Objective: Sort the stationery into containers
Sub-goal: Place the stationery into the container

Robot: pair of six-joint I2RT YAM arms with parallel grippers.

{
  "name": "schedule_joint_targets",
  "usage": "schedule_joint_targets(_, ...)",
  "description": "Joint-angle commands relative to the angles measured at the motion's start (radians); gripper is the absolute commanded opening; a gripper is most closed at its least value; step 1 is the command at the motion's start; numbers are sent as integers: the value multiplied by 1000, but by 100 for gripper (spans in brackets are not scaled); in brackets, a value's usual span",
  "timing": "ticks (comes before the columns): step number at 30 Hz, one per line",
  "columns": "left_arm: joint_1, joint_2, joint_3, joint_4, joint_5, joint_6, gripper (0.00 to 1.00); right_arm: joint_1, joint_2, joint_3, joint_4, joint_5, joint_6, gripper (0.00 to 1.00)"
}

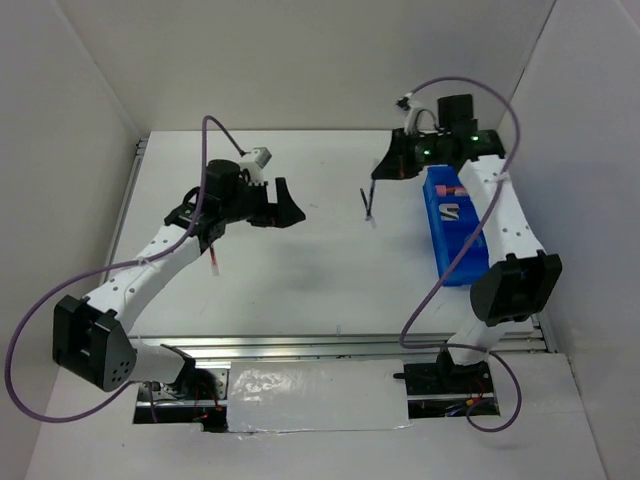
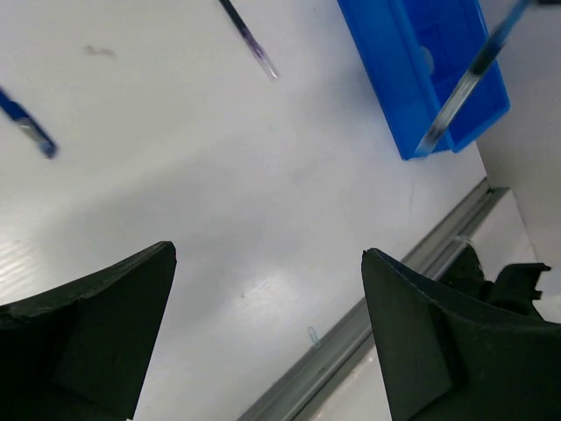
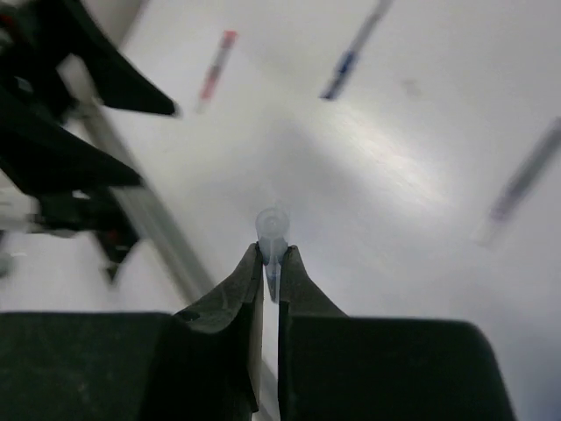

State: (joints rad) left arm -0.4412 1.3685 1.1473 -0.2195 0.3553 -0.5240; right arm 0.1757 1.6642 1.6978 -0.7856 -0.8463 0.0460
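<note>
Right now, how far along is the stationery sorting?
Started: the blue bin holds a few items, among them a pink piece. In hand: the right gripper is shut on a pen; the left gripper is open and empty. Left: a red pen, a blue pen and a dark pen lie loose on the table.

Bright, even overhead light leaves only faint, soft shadows on the flat white table (image 1: 300, 270), with a pale glare patch in the right wrist view. Both wrist views are blurred: the thin red pen (image 3: 216, 68) and the thin dark-blue pen (image 3: 349, 60) smear into streaks, and the clear-tipped pen (image 3: 273, 230) nearest the lens is out of focus.
</note>
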Motion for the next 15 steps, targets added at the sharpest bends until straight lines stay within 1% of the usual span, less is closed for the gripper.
schedule_joint_targets(1, 51, -72, -23, 22, 7, 82, 99, -102, -80, 206, -489, 186, -538, 0)
schedule_joint_targets(2, 61, -78, -30, 25, 11, 91, 99, -117, -89, 221, -542, 232, -620, 0)
schedule_joint_targets(3, 73, -83, -43, 26, 14, 111, 99, -130, -109, 209, -579, 284, -746, 0)
schedule_joint_targets(4, 76, -88, -49, 28, 14, 117, 99, -143, -154, 185, -608, 336, -805, 0)
schedule_joint_targets(5, 82, -89, -52, 35, 17, 128, 99, -163, -184, 109, -610, 443, -860, 0)
schedule_joint_targets(6, 88, -89, -61, 42, 19, 130, 99, -166, -245, 59, -591, 498, -970, 0)
schedule_joint_targets(7, 88, -89, -64, 46, 17, 131, 99, -168, -279, 12, -575, 554, -1018, 0)
schedule_joint_targets(8, 87, -89, -64, 52, 11, 136, 99, -170, -300, -95, -558, 663, -1101, 0)
schedule_joint_targets(9, 88, -88, -64, 55, 5, 137, 99, -170, -349, -143, -522, 711, -1135, 0)
schedule_joint_targets(11, 87, -88, -63, 62, 5, 142, 99, -168, -385, -257, -486, 820, -1211, 0)
schedule_joint_targets(13, 87, -88, -63, 62, 5, 145, 99, -170, -399, -314, -463, 843, -1251, 0)
schedule_joint_targets(15, 87, -92, -66, 62, 5, 148, 99, -206, -405, -378, -425, 891, -1296, 0)
